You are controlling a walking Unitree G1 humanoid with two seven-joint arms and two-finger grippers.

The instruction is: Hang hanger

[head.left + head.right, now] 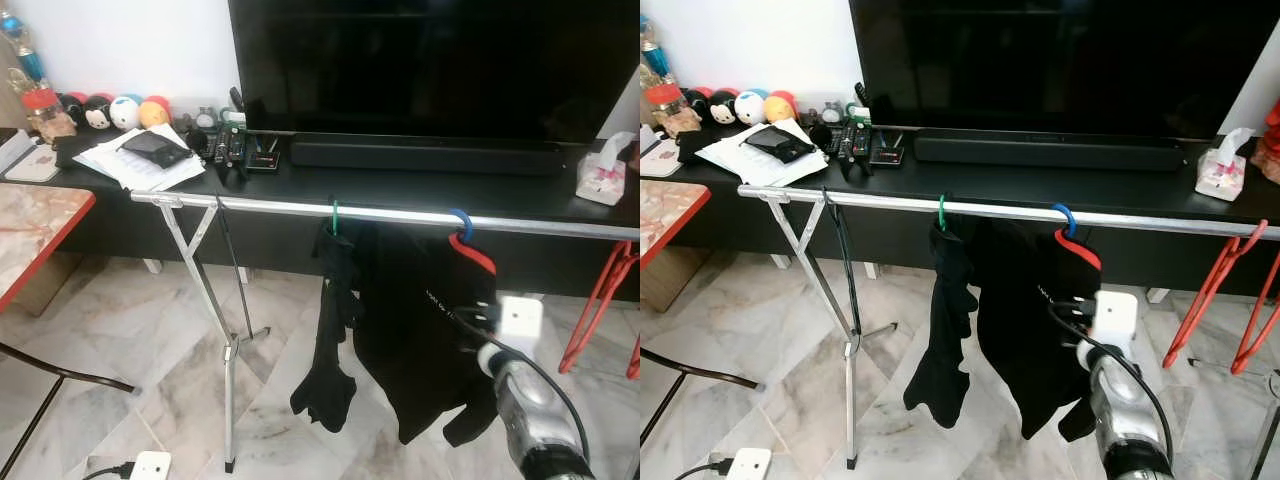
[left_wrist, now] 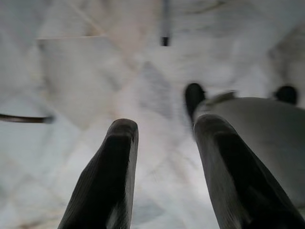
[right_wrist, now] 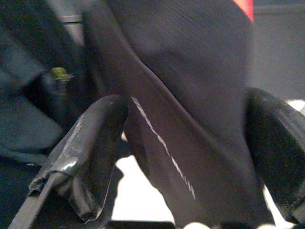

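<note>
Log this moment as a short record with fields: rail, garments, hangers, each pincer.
rail: silver drying rack rail in front of the TV console
garments: two black garments; larger black shirt on the blue hanger
other hanger: green hook on the rail
right pincer: open, fingers either side of the shirt fabric
left pincer: open, over marble floor

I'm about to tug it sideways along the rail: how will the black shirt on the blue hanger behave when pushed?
The black shirt is probably floppy; it hangs in loose folds. The blue hanger likely slides or swings on the smooth silver rail. Fabric between the right end effector fingers may slip.
</note>
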